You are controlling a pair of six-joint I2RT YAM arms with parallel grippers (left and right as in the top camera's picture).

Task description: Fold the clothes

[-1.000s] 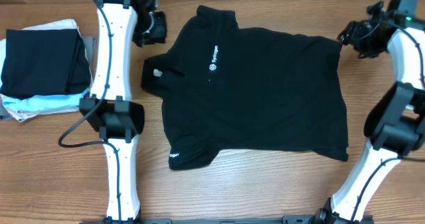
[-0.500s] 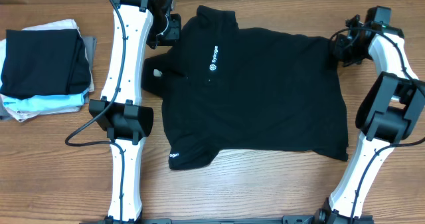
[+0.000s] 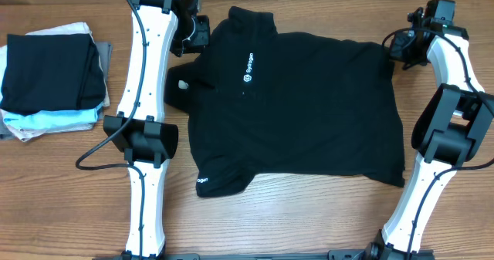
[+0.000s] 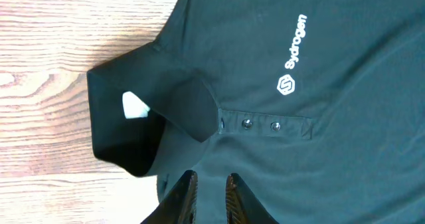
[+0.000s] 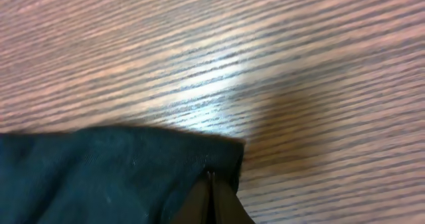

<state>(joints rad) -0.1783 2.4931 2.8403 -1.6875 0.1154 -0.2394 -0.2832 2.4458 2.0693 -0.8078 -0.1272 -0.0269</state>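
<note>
The right gripper (image 5: pixel 211 184) has its fingers pressed flat together at the very corner of the black shirt (image 3: pixel 309 113), apparently pinching the hem there, at the far right of the garment. The left gripper (image 4: pixel 210 184) hangs over the shirt's far left shoulder, its fingers only narrowly apart with dark fabric showing in the slit; no cloth is caught between them. Just ahead of those fingers lies a button placket (image 4: pixel 265 125), a white chest logo (image 4: pixel 287 86), and a turned-over flap of fabric with a small white tag (image 4: pixel 135 106). The shirt lies spread face up across the middle of the table (image 3: pixel 309 221), collar toward the left, one sleeve with white lettering (image 3: pixel 202 180) pointing to the near left. The left arm's white links run alongside the shirt's left edge, with a black cable (image 3: pixel 89 160) looping off them. Well apart to the left is a stack of folded garments (image 3: pixel 50 75), black on top, pale blue and white beneath. The surface is light wood grain throughout.
</note>
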